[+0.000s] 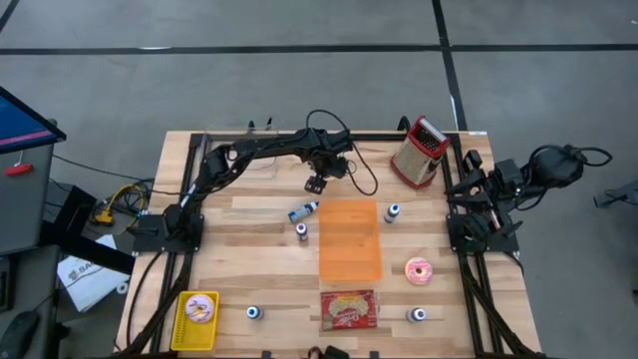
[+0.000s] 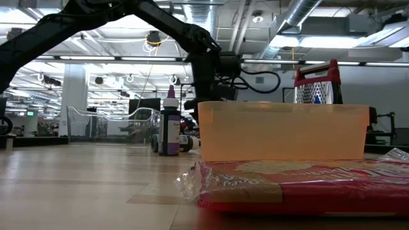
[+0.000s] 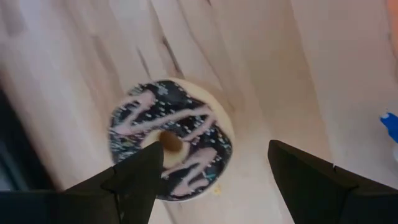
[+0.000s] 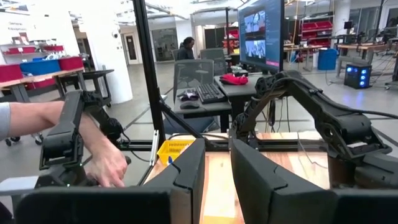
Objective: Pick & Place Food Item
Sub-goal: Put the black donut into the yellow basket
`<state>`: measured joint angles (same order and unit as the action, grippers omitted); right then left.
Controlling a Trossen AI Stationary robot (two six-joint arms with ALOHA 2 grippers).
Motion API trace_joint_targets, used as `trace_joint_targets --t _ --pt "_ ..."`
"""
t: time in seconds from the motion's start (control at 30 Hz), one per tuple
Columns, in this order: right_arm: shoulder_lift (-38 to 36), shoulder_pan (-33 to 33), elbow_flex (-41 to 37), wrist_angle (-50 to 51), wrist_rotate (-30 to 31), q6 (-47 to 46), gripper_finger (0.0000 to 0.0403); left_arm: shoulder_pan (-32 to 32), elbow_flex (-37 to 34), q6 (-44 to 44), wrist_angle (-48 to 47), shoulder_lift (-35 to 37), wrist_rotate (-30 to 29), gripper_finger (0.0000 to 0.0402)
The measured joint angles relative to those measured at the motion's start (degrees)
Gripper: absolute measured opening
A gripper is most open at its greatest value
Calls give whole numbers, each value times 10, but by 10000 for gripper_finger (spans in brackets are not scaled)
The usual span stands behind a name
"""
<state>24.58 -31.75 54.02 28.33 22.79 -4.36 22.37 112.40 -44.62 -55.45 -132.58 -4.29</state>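
Note:
A chocolate doughnut with pink icing stripes (image 3: 171,140) lies flat on the wooden table. My left gripper (image 3: 211,177) is open above it, and one finger (image 3: 137,180) stands in front of the doughnut's near edge. In the high view my left gripper (image 1: 317,182) is at the table's far middle and hides the doughnut. An orange container (image 1: 349,239) stands at the table's middle. My right gripper (image 4: 217,168) waits folded at the right edge (image 1: 488,199), with only a narrow slit between its fingers.
A pink doughnut (image 1: 419,270), a red snack packet (image 1: 348,309), a yellow tray holding a doughnut (image 1: 196,319), a red grater (image 1: 421,150) and several small bottles (image 1: 301,230) are spread over the table. A person's hand (image 4: 106,162) is at a device beyond the table.

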Motion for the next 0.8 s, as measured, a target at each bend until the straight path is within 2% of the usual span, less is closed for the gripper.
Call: trace_joint_targets --t 0.3,0.8 --pt "0 0 0 -1 0 2 73 18 0 14 6 0 44 285" --pt "0 0 0 3 0 7 73 23 -4 27 23 -5 75 285"
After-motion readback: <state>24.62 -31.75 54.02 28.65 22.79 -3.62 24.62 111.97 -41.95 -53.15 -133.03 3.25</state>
